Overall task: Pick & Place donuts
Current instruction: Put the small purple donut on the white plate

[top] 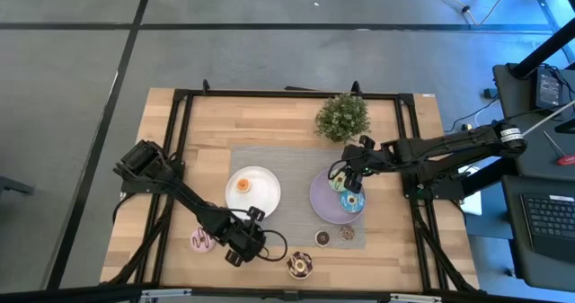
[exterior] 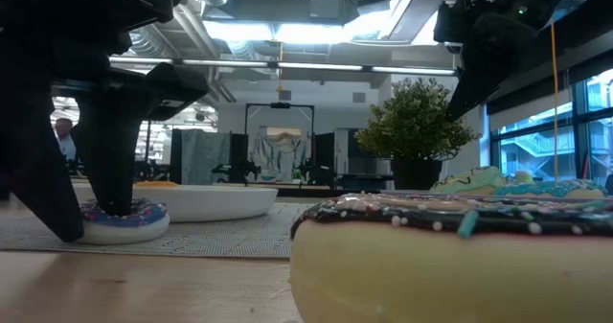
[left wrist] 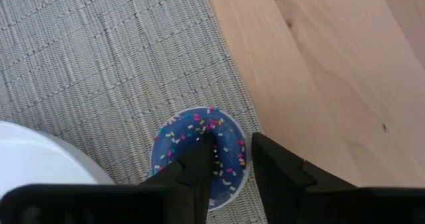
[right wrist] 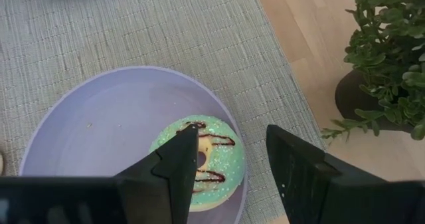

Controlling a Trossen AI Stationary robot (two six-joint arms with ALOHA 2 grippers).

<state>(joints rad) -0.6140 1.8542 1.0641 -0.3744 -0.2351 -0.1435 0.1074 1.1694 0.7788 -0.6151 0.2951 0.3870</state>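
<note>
Left end effector [left wrist: 229,159] is down at the woven mat's corner, fingers narrowly parted astride one side of the blue sprinkled donut's [left wrist: 199,151] ring, while the right end effector [right wrist: 232,161] hangs open over the green donut [right wrist: 206,161] lying on the lilac plate [right wrist: 99,124]. By my judgement roughly half remains: the white plate [top: 260,193] holds the orange mini donut [top: 243,185], but the pink donut [top: 203,241], chocolate-sprinkled donut [top: 299,265] and two minis [top: 334,236] lie off the plates.
</note>
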